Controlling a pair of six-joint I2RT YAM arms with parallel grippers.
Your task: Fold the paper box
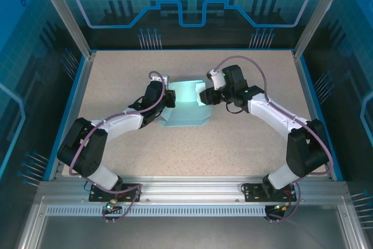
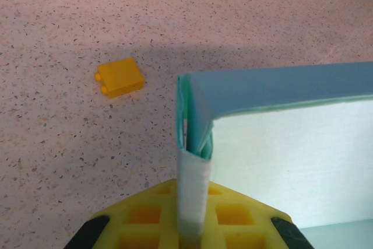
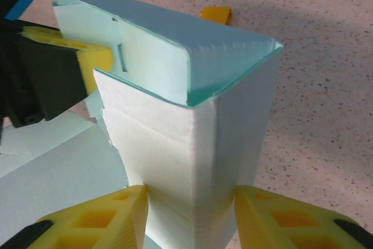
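Note:
The paper box (image 1: 187, 108) is light blue card, half raised in the middle of the table, with a flat panel lying toward the near side. My left gripper (image 1: 169, 98) holds its left side. In the left wrist view the yellow fingers (image 2: 152, 211) are shut on a thin folded edge of the paper box (image 2: 280, 144). My right gripper (image 1: 205, 95) is part open around the right side. Its yellow fingers (image 3: 274, 217) stand open on both sides of an upright folded corner of the paper box (image 3: 192, 144), whose top flap bends over. The left gripper (image 3: 55, 65) shows beyond that corner.
A small orange-yellow brick (image 2: 120, 77) lies on the speckled table just behind the box, and the brick (image 3: 215, 13) peeks over the flap in the right wrist view. Blue rails (image 1: 69, 103) and metal posts border the table.

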